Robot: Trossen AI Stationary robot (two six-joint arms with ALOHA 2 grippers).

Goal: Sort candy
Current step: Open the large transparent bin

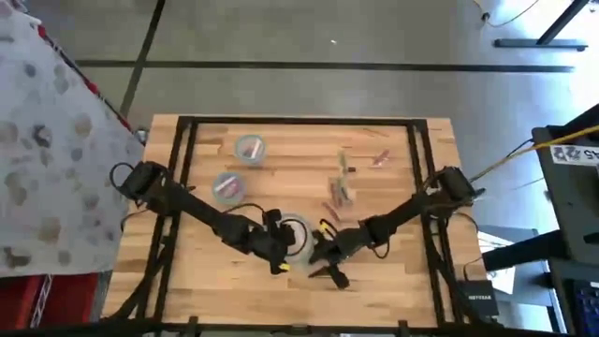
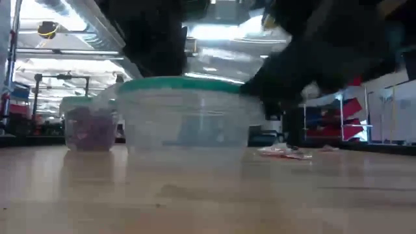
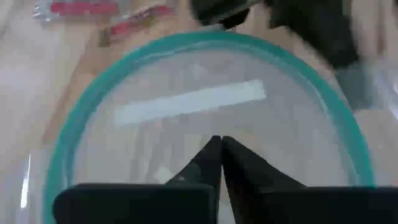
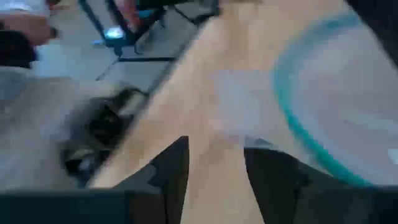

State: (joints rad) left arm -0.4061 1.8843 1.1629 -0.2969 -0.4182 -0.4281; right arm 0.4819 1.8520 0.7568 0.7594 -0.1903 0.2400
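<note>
- Risk, crowding: left gripper (image 1: 279,251) and right gripper (image 1: 329,262) hang close together on either side of the near bowl (image 1: 296,234) a little front of the table's centre; a swing by either arm could likely strike the other arm or knock the bowl
- Risk, tipping: the near bowl is light clear plastic with a teal rim (image 3: 205,43); a finger catching that rim would probably slide or upend it
- Risk, missed drop: the right gripper sits beside the bowl, not over it, above bare table (image 4: 211,106); anything let go there would land on the wood
- Left gripper: fingers (image 3: 214,163) pressed together, nothing between them, tips over the mouth of the near bowl
- Right gripper: fingers (image 4: 171,171) stand apart with bare wood visible in the gap; no candy seen held
- Loose candy (image 1: 343,192): a small scatter of thin pinkish, reddish and greenish wrapped pieces mid-table, right of centre, beyond the near bowl, with one more piece (image 1: 379,158) farther back; flat, slim packets lying on the wood, likely awkward to pinch
- Loose candy, left wrist view: two reddish wrappers (image 3: 134,20) lie just outside the bowl rim
- Sorted candy: magenta-purple pieces sit in two smaller bowls (image 1: 227,186) (image 1: 249,148) on the left half of the table; low view shows one of them (image 2: 90,127) filled with dark reddish-purple contents
- Near bowl contents: only a pale strip (image 3: 189,102) shows inside or beneath; whether it is candy cannot be told
</note>
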